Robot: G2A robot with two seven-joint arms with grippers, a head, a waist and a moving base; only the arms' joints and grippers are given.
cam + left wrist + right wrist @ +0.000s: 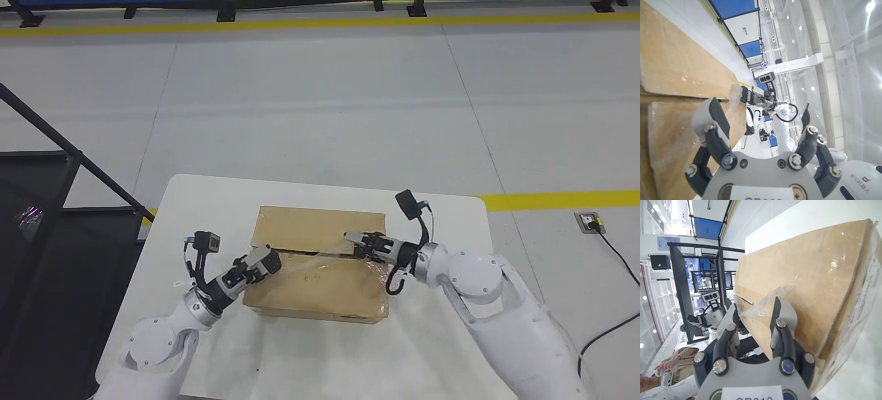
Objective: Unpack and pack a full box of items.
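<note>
We see the left end effector [262,262] at the box [320,275] top's left edge, its jaws spread wide and holding nothing. One finger pad [719,115] lies against the cardboard flap just beside the centre seam. The other finger [806,117] hangs in free air above the box top. Ahead of it the seam runs straight across to the right end effector [352,239], which sits at the seam's opposite end.

There the jaws stand partly apart. A peeled tongue of clear tape [770,294] lifts off the box between them, its tip reaching one finger [735,315]. It is not pinched. A thin strip of tape [325,254] stretches back along the seam toward the left end effector.

The box rests in the middle of the white surface [440,215]. Outward of each end effector, bare surface runs to the rounded edges. Behind the box's far edge there is a narrower margin.
</note>
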